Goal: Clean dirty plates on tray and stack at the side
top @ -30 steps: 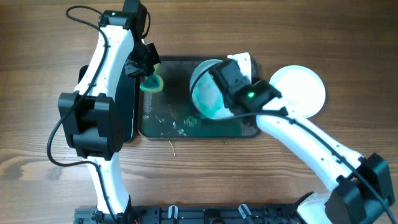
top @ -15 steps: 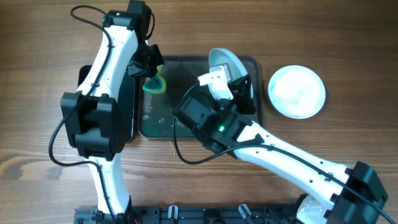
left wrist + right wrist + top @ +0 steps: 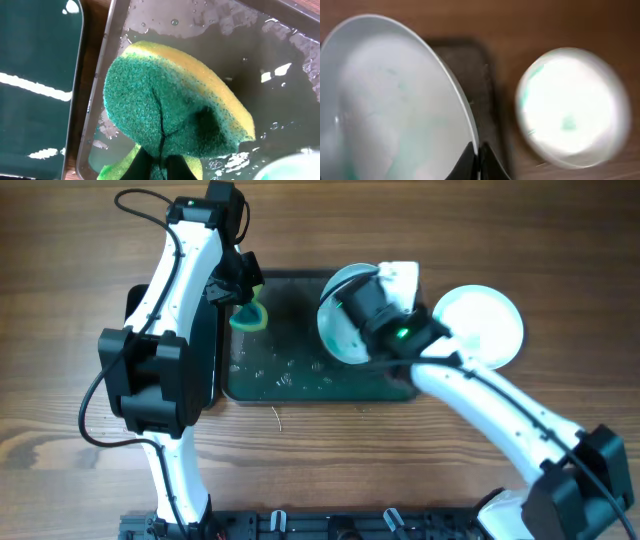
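Note:
The dark tray lies mid-table, wet, with small specks of dirt. My right gripper is shut on the rim of a pale plate with faint teal smears, held tilted over the tray's right part; it fills the left of the right wrist view. A white plate with faint teal marks rests on the wood to the right of the tray, blurred in the right wrist view. My left gripper is shut on the green-yellow sponge, held over the tray's left end.
A narrow glossy black tray lies along the left of the big tray, partly under my left arm; it also shows in the left wrist view. Bare wood surrounds the trays.
My right arm swung the plate to and fro over the tray's right part and tilted it. The tray floor is still wet. The left arm and sponge stayed put.

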Action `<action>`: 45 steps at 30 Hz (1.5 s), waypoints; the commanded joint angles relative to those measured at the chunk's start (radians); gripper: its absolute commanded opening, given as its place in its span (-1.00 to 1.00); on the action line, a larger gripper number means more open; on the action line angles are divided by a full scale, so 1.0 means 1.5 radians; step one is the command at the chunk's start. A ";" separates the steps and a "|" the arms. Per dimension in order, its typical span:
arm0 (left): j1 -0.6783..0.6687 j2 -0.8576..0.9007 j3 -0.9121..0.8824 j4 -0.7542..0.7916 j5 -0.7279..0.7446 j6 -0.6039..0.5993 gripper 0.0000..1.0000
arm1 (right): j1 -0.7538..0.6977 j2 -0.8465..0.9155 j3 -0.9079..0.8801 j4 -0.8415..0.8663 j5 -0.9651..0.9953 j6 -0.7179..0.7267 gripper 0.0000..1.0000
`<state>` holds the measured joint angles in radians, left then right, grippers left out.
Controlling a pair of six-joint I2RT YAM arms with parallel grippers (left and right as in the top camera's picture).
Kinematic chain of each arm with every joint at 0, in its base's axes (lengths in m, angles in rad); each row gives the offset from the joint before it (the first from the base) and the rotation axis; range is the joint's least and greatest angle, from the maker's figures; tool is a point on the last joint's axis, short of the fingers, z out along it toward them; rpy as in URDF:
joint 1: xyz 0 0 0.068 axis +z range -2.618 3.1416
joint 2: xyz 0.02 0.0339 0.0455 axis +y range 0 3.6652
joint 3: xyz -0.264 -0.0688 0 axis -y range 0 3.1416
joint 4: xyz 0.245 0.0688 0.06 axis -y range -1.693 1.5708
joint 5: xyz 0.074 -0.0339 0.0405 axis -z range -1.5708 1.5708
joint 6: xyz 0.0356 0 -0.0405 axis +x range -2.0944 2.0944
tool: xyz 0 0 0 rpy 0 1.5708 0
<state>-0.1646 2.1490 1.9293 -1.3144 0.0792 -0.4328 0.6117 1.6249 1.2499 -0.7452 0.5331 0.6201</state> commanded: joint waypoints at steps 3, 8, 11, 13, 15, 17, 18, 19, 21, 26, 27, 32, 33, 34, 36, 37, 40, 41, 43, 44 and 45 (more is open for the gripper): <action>-0.001 -0.016 0.009 -0.002 -0.001 -0.014 -0.92 | -0.048 0.109 0.000 0.042 -0.277 0.077 -0.91; -0.001 -0.016 0.009 -0.002 -0.001 -0.014 -0.92 | -0.051 0.145 0.000 0.049 -0.317 0.044 -0.56; -0.001 -0.016 0.009 -0.002 -0.001 -0.014 -0.92 | -0.054 0.145 0.003 0.072 -0.347 -0.086 -0.24; -0.001 -0.016 0.009 -0.002 -0.001 -0.014 -0.92 | -0.065 0.145 0.005 0.091 -0.361 -0.195 -0.01; -0.001 -0.016 0.009 -0.002 -0.001 -0.014 -0.92 | -0.078 0.146 0.004 0.113 -0.387 -0.282 0.22; -0.001 -0.016 0.009 -0.002 -0.001 -0.014 -0.92 | -0.096 0.148 0.004 0.136 -0.419 -0.355 0.32; -0.001 -0.016 0.009 -0.002 -0.001 -0.014 -0.92 | -0.108 0.150 0.004 0.151 -0.422 -0.379 0.29; -0.001 -0.016 0.009 -0.002 -0.001 -0.014 -0.92 | -0.114 0.152 0.004 0.158 -0.421 -0.387 0.21; -0.001 -0.016 0.009 -0.002 -0.001 -0.014 -0.92 | -0.127 0.161 0.004 0.172 -0.422 -0.397 0.03; -0.001 -0.016 0.009 0.000 -0.001 -0.014 -0.92 | -0.162 0.221 0.005 0.205 -0.484 -0.414 0.02; -0.001 -0.016 0.009 0.001 -0.001 -0.014 -0.92 | -0.167 0.225 0.006 0.204 -0.495 -0.413 0.01; -0.001 -0.016 0.009 0.013 -0.001 -0.014 -0.92 | -0.195 0.243 0.006 0.226 -0.554 -0.388 -0.05; -0.001 -0.016 0.009 0.013 -0.001 -0.014 -0.92 | -0.198 0.251 0.006 0.225 -0.566 -0.389 -0.08; -0.001 -0.016 0.009 0.013 -0.001 -0.014 -0.92 | -0.198 0.261 0.006 0.223 -0.584 -0.388 -0.13; -0.001 -0.016 0.009 0.013 -0.001 -0.014 -0.92 | -0.198 0.278 0.006 0.224 -0.597 -0.362 -0.21; -0.001 -0.016 0.009 0.013 -0.001 -0.014 -0.92 | -0.195 0.289 0.006 0.227 -0.604 -0.337 -0.33; -0.001 -0.016 0.009 0.011 -0.001 -0.014 -0.92 | -0.193 0.297 0.006 0.229 -0.604 -0.306 -0.63; -0.001 -0.016 0.009 0.010 -0.001 -0.014 -0.92 | -0.193 0.297 0.006 0.227 -0.594 -0.286 -0.91; -0.004 -0.016 0.009 0.007 0.006 -0.014 -0.92 | -0.194 0.297 0.006 0.214 -0.554 -0.207 -0.92; -0.007 -0.016 0.009 0.006 0.007 -0.014 -0.92 | -0.194 0.297 0.006 0.196 -0.525 -0.135 -0.91; -0.012 -0.016 0.009 0.005 0.006 -0.014 -0.92 | -0.194 0.297 0.006 0.178 -0.512 -0.070 -0.92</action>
<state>-0.1658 2.1490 1.9293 -1.3014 0.0792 -0.4328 0.3153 2.0350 1.2568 -0.4175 -0.3466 0.2260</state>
